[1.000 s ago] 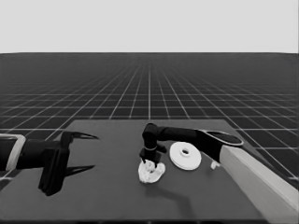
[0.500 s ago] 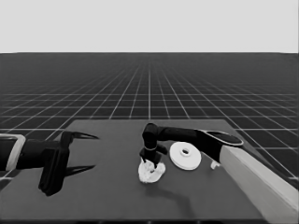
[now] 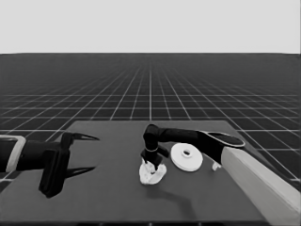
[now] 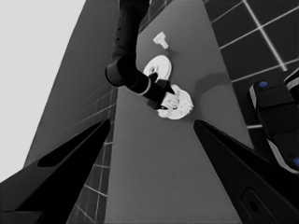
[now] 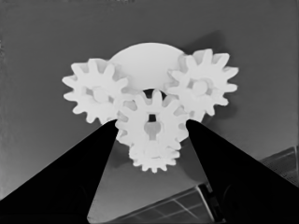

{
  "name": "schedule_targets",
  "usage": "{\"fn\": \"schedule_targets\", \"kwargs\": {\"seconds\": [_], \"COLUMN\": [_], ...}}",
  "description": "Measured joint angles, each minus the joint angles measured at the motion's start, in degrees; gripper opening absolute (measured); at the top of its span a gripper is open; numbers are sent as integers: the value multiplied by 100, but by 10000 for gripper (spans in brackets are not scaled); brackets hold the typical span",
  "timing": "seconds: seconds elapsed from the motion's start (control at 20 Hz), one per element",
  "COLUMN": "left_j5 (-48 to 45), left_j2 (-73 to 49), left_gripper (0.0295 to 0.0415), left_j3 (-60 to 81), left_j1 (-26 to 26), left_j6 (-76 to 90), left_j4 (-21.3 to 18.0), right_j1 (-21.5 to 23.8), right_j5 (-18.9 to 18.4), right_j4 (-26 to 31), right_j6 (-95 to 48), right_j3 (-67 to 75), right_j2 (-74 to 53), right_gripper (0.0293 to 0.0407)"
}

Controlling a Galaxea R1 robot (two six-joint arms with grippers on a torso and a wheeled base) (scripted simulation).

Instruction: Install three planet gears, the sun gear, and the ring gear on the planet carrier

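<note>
Right wrist view: we hold central gear [image 5: 152, 127] between right gripper [image 5: 152, 128] fingers over smaller round part [image 5: 145, 58], not yet meshing with planet gears [image 5: 96, 93]. Left gripper [image 3: 77, 153] parked wide, table's left end.

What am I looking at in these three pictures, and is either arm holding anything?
A simulated two-armed robot at a dark table. The head view looks across it; each wrist view looks along one gripper's fingers. The left gripper waits open over the table's left end, holding nothing. The right gripper reaches down at the smaller round part; four small gears are there, the middle one between its fingers, seemingly gripped. The larger round part lies beside it, a thin white piece beyond.
</note>
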Motion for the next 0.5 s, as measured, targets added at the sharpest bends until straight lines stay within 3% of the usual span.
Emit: {"fn": "schedule_targets", "kwargs": {"seconds": [0.5], "left_j5": [0], "left_j2": [0], "left_gripper": [385], "left_j3": [0], "left_j1": [0], "left_j6": [0], "left_j4": [0], "right_j1": [-1], "right_j5": [1], "right_j4": [1], "right_j6": [600], "right_j3": [1], "right_j2": [2], "right_gripper": [309]}}
